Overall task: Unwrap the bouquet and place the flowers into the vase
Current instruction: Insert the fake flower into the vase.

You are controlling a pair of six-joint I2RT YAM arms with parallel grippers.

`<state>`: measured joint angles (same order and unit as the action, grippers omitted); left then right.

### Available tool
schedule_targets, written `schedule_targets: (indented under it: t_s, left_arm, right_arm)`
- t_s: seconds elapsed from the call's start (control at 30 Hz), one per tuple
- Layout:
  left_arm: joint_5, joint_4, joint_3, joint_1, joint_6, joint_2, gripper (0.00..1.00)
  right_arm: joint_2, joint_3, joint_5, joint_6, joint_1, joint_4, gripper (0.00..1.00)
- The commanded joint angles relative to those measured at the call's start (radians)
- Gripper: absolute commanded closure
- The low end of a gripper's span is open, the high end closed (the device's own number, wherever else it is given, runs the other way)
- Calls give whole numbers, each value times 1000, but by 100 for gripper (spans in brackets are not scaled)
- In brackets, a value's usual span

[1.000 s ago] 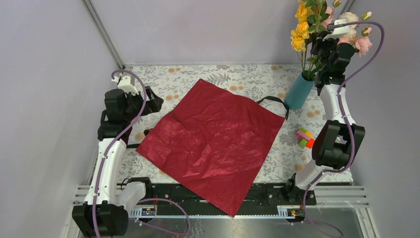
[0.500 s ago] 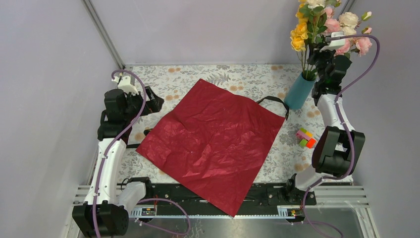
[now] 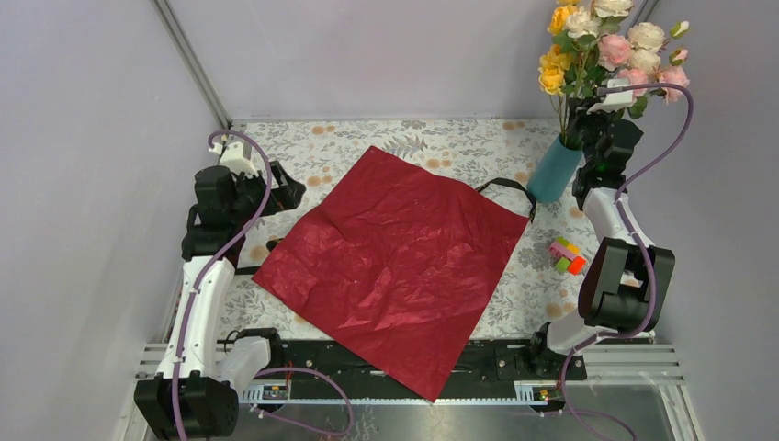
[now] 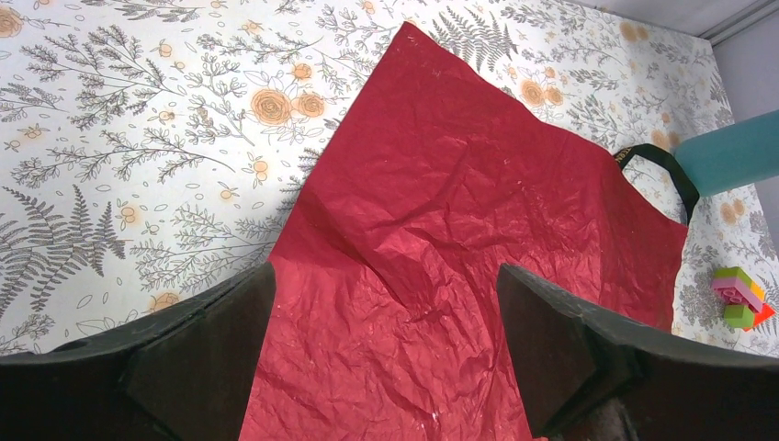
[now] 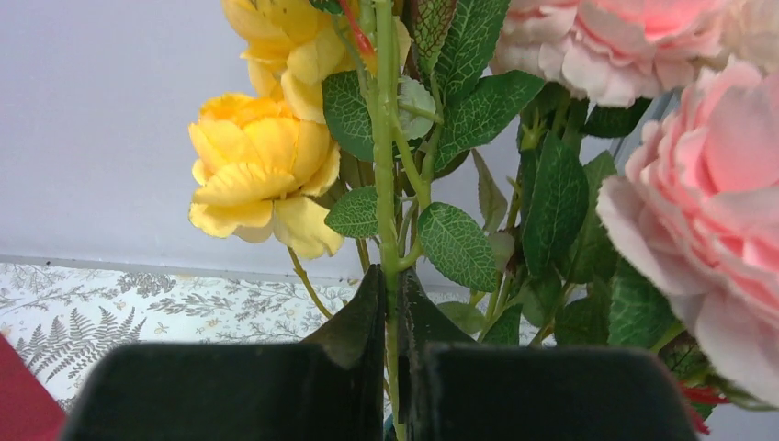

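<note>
The flowers (image 3: 597, 41), yellow, pink and cream blooms on green stems, stand in the teal vase (image 3: 554, 170) at the far right. My right gripper (image 3: 579, 127) is just above the vase mouth. In the right wrist view that gripper (image 5: 392, 308) is shut on a green stem, with a yellow bloom (image 5: 253, 170) to the left and a pink bloom (image 5: 707, 184) to the right. The bouquet's dark red paper (image 3: 395, 257) lies spread flat, and the black ribbon (image 3: 514, 188) loops at its far right corner. My left gripper (image 3: 289, 193) hangs open by the paper's left edge, holding nothing (image 4: 386, 349).
A small multicoloured block toy (image 3: 566, 255) sits on the floral tablecloth (image 3: 441, 142) near the right arm, also visible in the left wrist view (image 4: 739, 299). Grey walls close in the back and both sides. The vase (image 4: 730, 152) stands close to the right wall.
My right gripper has come down towards the vase with the flowers, so the blooms sit lower. The left arm, paper and ribbon have not moved.
</note>
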<state>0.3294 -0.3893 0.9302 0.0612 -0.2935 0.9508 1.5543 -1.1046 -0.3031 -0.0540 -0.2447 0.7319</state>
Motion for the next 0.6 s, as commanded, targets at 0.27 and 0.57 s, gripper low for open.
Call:
schedule_targets:
  t_s: [0.27,0.57]
  left_arm:
    - [32,66,-9,8,-10,3,1]
    - [44,70,-11,8,-18,15,1]
  right_arm:
    - [-59,119,41,40,-18,113,100]
    - [-87,191,76,48,-19,145,100]
